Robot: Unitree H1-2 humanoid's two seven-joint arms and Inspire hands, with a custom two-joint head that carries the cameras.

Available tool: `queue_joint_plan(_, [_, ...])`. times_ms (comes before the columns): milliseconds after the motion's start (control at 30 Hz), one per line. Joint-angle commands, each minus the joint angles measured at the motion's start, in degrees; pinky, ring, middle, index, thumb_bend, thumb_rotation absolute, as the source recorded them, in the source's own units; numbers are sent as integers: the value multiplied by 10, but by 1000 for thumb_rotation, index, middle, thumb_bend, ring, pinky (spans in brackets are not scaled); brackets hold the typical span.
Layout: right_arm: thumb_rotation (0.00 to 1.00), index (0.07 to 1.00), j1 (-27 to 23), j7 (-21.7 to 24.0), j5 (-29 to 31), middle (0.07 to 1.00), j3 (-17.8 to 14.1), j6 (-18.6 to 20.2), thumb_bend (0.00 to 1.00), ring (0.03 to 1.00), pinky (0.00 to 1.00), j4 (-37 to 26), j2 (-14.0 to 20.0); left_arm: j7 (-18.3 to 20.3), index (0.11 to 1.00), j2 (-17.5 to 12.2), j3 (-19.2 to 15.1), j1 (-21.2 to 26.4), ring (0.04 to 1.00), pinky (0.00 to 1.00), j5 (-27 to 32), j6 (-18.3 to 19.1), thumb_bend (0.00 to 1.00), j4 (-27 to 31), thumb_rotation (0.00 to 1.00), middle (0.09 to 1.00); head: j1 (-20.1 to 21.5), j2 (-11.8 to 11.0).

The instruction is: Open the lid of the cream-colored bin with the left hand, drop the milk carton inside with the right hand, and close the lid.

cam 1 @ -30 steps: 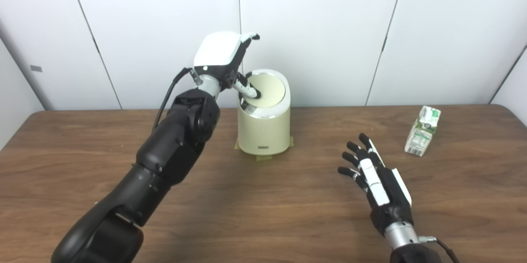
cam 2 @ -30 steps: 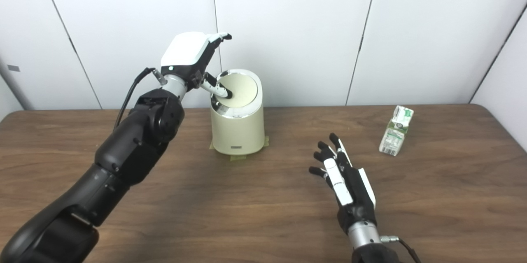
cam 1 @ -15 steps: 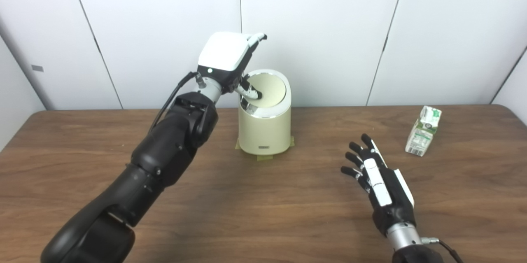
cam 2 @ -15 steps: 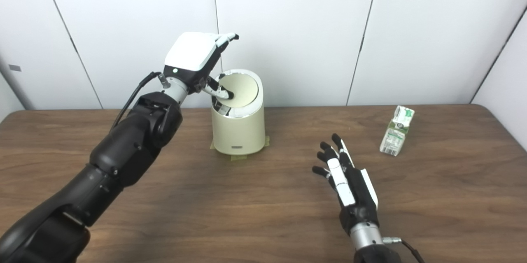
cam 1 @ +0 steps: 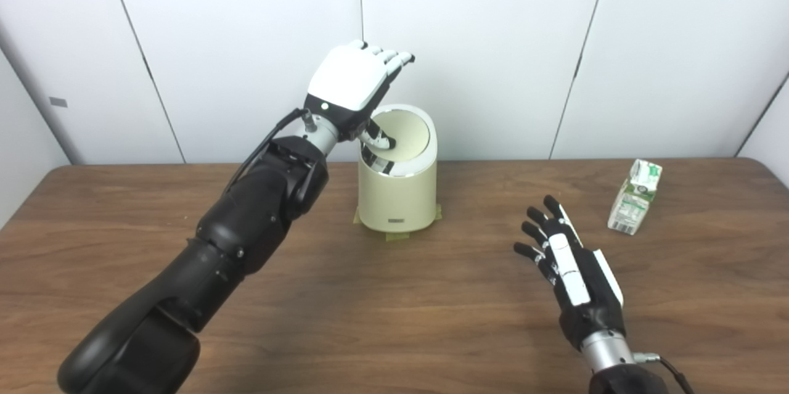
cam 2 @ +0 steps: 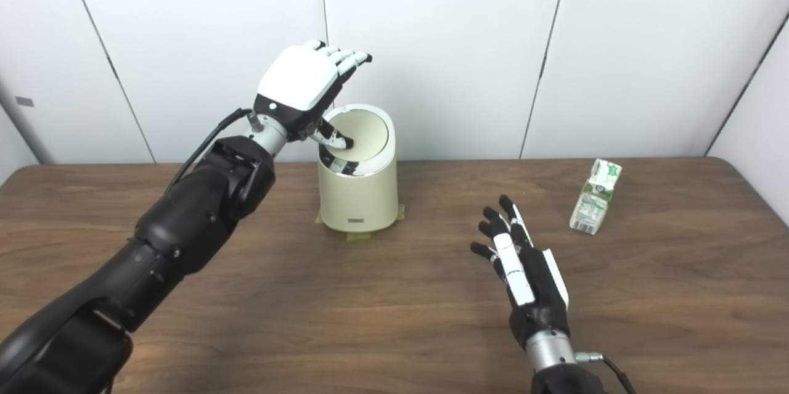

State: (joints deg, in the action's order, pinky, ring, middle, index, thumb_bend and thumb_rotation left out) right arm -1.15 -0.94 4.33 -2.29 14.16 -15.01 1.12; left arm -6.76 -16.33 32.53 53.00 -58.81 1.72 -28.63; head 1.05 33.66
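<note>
The cream-colored bin (cam 1: 397, 190) stands at the back middle of the table. Its round lid (cam 1: 404, 135) is tilted toward me inside a shiny rim. My left hand (cam 1: 354, 82) hovers above the bin's left edge, fingers apart, with its thumb resting on the lid's left side. A green and white milk carton (cam 1: 633, 197) stands upright at the far right. My right hand (cam 1: 570, 264) is held well above the table in front, open and holding nothing, well left of the carton.
The wooden table (cam 1: 394, 320) spreads wide around the bin. White wall panels stand close behind it. Yellow tape (cam 1: 394, 235) pokes out under the bin's base.
My left hand has barely moved above the bin, its fingers now showing spread. The right hand has stayed almost still.
</note>
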Motion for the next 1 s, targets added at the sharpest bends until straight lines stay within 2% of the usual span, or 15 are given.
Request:
queue_joint_plan(0, [825,982,-23,3,5,926,-2,-11,607,900,792,-10,0,4,910,-3,1,23,874,916,-9,0,1000,-2,81,876,1,1])
queue_joint_plan(200, [828,985,-22,3,0,923,0,-20,620,897,790,-4,0,0,904,4,1,26,863,893,-11,0,1000,-11,122,869,3,-1])
queue_joint_plan(300, [822,987,-22,3,1,925,-2,-24,639,907,789,-1,0,-1,899,10,-25,19,854,856,18,3,972,8,106,861,3,-2])
queue_joint_plan(333, [819,987,-23,2,3,925,-4,-22,643,909,790,-1,-1,5,896,16,-50,11,854,848,42,15,958,30,99,861,5,-2])
queue_joint_plan(400, [818,982,-23,2,4,926,-5,-21,648,903,780,-2,-1,12,860,30,-99,0,820,737,92,30,777,66,108,846,5,-2])
queue_joint_plan(433, [819,981,-23,2,4,926,-5,-21,649,903,779,-2,0,15,855,42,-129,-5,816,724,120,46,755,86,107,844,6,-1])
queue_joint_plan(500, [819,978,-23,2,5,926,-7,-21,638,901,773,-1,0,20,817,63,-177,-11,787,681,162,75,646,120,113,807,5,0])
queue_joint_plan(533, [814,975,-23,1,5,924,-9,-20,644,898,770,-1,1,20,785,76,-208,-13,731,621,190,93,593,145,111,766,5,-1])
queue_joint_plan(567, [814,975,-24,1,4,924,-10,-19,644,898,770,0,1,19,785,87,-235,-17,731,621,213,107,593,170,111,766,5,0])
queue_joint_plan(633, [810,974,-24,1,4,927,-12,-18,647,900,769,0,3,19,741,102,-273,-29,653,534,255,124,553,211,111,716,7,-1])
queue_joint_plan(733, [771,964,-25,1,7,924,-16,-14,653,898,767,-3,4,35,709,114,-311,-65,587,449,304,154,462,276,190,673,9,0])
queue_joint_plan(800, [728,954,-25,1,8,925,-18,-12,627,901,772,-5,5,44,723,117,-321,-92,654,567,318,186,386,316,351,695,9,1])
queue_joint_plan(833, [720,952,-24,1,9,925,-19,-13,622,901,773,-6,6,49,725,119,-330,-111,666,588,332,198,373,339,380,699,12,1])
queue_joint_plan(900, [674,938,-23,2,12,924,-23,-15,593,898,772,-7,7,55,737,121,-339,-140,695,639,351,213,282,373,474,709,16,2])
queue_joint_plan(967, [642,930,-20,-1,10,923,-26,-14,565,896,774,-13,8,58,745,122,-347,-173,703,647,369,219,253,400,541,716,23,4])
